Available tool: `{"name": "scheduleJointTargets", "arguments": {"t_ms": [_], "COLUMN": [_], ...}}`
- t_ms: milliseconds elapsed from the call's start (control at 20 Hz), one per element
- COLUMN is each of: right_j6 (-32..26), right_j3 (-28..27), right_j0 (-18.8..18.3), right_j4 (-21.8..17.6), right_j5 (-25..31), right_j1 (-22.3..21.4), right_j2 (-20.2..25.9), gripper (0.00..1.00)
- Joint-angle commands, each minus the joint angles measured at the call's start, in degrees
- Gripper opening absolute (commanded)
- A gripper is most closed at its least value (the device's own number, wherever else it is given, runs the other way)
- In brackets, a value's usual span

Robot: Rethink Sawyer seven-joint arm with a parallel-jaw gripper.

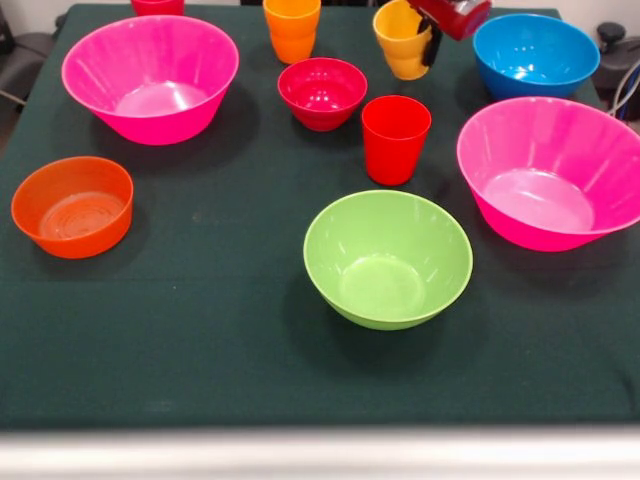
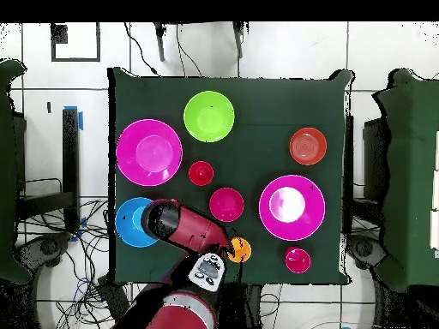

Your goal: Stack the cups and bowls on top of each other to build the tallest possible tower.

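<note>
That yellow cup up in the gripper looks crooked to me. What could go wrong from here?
Two things, I'd guess. The yellow cup hangs tilted in the gripper, so it may slip or land askew on the orange cup. And the way to that cup passes close by the small crimson bowl, so a low carry could knock it over.
</note>
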Motion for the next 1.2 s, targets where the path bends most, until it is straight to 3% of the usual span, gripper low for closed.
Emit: {"name": "scheduleJointTargets", "arguments": {"t_ms": [50, 350, 750, 1200], "right_j6": [3.2, 2.5, 2.3, 2.7], "right_j3": [-7.1, -10.9, -15.9, -22.4], "right_j0": [-3.7, -3.2, -1.5, 0.6], "right_j4": [-4.1, -8.8, -14.5, -18.6], "right_j5": [11.9, 18.6, 23.2, 22.0], "right_j1": [-4.9, -6.7, -8.1, -6.5], "right_j2": [-0.2, -4.9, -9.5, -11.9], "gripper": [0.00, 0.00, 0.00, 0.00]}}
